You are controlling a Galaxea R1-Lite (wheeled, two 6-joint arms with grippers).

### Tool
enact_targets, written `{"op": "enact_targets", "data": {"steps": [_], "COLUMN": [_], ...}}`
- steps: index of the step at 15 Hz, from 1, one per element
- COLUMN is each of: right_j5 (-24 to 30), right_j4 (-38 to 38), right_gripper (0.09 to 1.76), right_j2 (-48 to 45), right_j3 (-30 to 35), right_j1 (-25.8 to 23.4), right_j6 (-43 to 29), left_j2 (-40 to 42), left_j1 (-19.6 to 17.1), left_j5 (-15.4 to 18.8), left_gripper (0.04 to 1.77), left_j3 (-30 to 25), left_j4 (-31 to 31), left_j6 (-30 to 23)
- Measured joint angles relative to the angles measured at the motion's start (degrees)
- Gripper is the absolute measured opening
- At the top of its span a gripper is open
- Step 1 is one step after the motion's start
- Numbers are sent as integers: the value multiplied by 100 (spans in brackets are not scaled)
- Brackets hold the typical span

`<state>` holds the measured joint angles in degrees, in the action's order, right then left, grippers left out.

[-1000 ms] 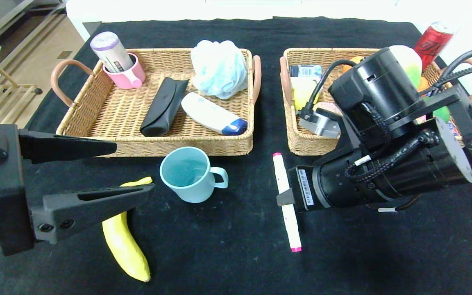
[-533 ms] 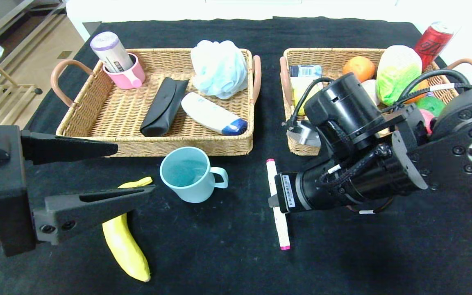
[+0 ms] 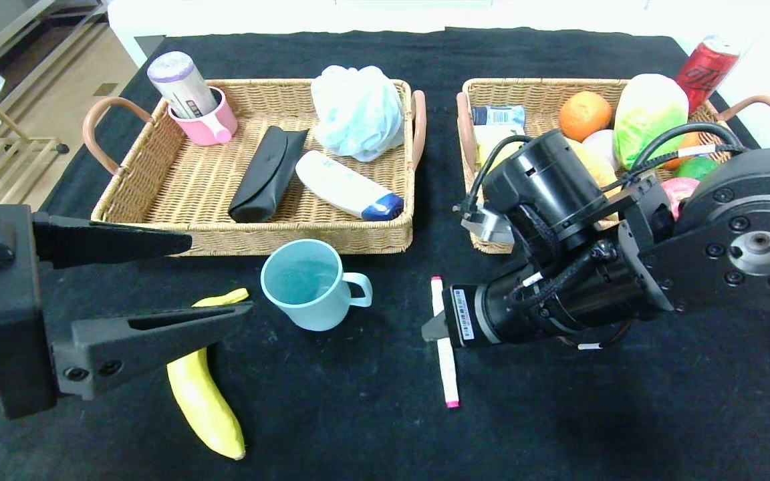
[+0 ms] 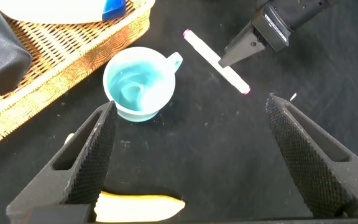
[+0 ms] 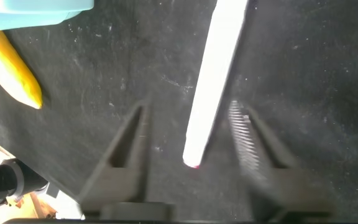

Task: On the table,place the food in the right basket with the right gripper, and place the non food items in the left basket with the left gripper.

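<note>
Right gripper sits mid-frame, fingers apart around the marker lying on the table, though that's non-food, so the open left gripper should probably take it.

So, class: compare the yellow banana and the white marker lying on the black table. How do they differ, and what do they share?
1. The banana is yellow and curved; the marker is white, straight, thin, with pink tips.
2. The banana is plainly thicker than the marker.
3. The right gripper is over the marker, its open fingers either side; the open left gripper hangs above the banana's end.

Both lie flat on the black table, outside the baskets.
</note>
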<state>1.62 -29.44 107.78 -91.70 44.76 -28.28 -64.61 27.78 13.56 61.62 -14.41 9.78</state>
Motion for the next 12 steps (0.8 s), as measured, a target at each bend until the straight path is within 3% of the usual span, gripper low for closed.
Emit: {"op": "enact_targets", "data": {"steps": [6, 12], "right_j5": [9, 41], "right_j4": [-35, -241], "right_gripper": [137, 155], "right_j2": [-194, -872], "right_j3": [-15, 83], "right_j1": [11, -191], "right_j6": [59, 1131], "left_j2": [15, 26], "left_j1": [-4, -9], "left_j5": [-13, -28], "left_gripper": [172, 172], "left_j3": [-7, 17], "left_j4": [-2, -2], "left_j6": [-7, -7]}}
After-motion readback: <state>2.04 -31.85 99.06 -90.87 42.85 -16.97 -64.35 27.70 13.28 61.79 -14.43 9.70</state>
